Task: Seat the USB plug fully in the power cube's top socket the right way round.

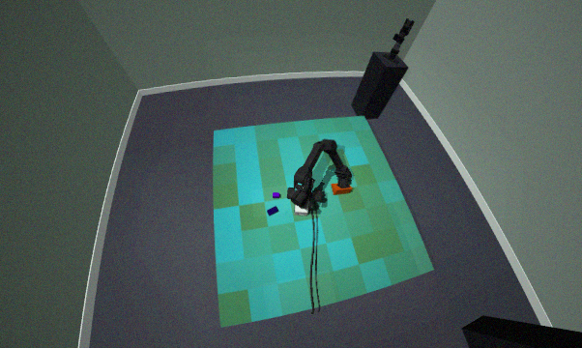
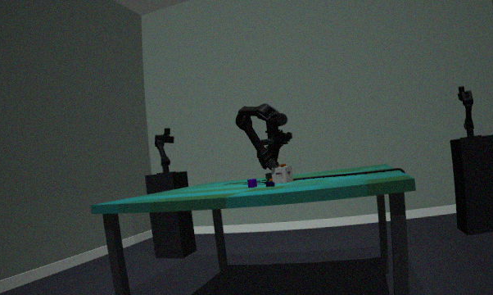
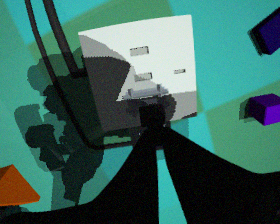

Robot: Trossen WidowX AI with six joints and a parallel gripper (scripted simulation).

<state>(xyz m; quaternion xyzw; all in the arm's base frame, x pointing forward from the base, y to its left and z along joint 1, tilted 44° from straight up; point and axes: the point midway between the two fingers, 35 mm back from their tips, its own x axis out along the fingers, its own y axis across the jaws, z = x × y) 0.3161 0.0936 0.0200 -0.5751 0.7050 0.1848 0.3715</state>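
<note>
The white power cube (image 1: 301, 211) (image 2: 282, 174) (image 3: 166, 37) stands on the table, with small slots in its top. The dark body of the USB plug (image 3: 152, 115) is over the cube's near edge in the wrist view, with a grey part just beyond it. My gripper (image 2: 272, 167) (image 3: 156, 135) points down at the cube and is shut on the plug's dark body. The arm hides the plug in the top view. Shadow and the fingers hide where the plug meets the socket, so its depth and which way round it is cannot be told.
A purple block (image 1: 276, 195) (image 2: 251, 183) (image 3: 269, 109) and a navy block (image 1: 273, 211) (image 2: 270, 183) (image 3: 273, 30) lie beside the cube. Dark cables (image 1: 313, 261) (image 3: 56, 37) run past it to the table edge. An orange block (image 1: 341, 188) (image 3: 13, 187) is by the arm's base.
</note>
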